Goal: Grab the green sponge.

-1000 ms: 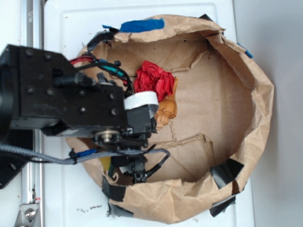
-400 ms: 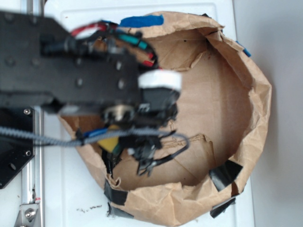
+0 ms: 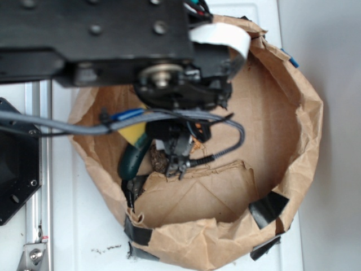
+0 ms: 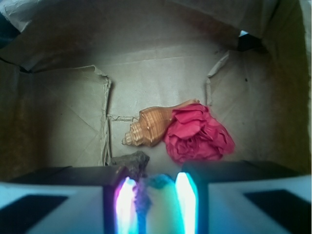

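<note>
A rolled-down brown paper bag (image 3: 293, 141) sits open on the white table (image 3: 84, 226), patched along its rim with black and blue tape. Inside it, the green sponge (image 3: 134, 148) is held tilted near the bag's left wall, yellow foam uppermost and the dark green layer below. The gripper (image 4: 151, 195) hangs over the middle of the bag, and from the wrist view its two fingers (image 4: 126, 200) are closed against the sides of the sponge, which fills the gap between them. On the cardboard floor farther in lie a tan shell (image 4: 148, 127) and a red paper ball (image 4: 197, 134), touching side by side. A small dark gray lump (image 4: 131, 161) rests just beside the shell's pointed end, close to the fingers.
</note>
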### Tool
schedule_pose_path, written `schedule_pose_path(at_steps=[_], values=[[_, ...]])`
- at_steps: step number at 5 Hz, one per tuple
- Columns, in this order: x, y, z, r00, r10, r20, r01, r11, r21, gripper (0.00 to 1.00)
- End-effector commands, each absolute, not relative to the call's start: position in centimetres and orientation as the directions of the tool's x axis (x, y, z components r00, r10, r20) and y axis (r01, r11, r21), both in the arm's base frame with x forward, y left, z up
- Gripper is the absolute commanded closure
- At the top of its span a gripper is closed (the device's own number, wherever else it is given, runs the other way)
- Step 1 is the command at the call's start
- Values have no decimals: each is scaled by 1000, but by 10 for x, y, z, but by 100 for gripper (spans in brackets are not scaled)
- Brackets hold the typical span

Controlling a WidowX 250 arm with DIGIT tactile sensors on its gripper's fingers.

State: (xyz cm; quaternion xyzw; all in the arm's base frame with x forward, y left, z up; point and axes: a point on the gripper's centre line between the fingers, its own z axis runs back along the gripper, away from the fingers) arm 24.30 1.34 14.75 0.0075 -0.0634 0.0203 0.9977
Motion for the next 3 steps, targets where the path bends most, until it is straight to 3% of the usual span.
schedule_pose_path(at_steps=[1, 2, 3], values=[[255, 17, 192, 968, 74, 242, -68, 997, -32, 100], [254, 16, 189, 962, 96, 255, -94, 995, -19, 100], [255, 14, 188, 969, 79, 235, -83, 997, 6, 42]])
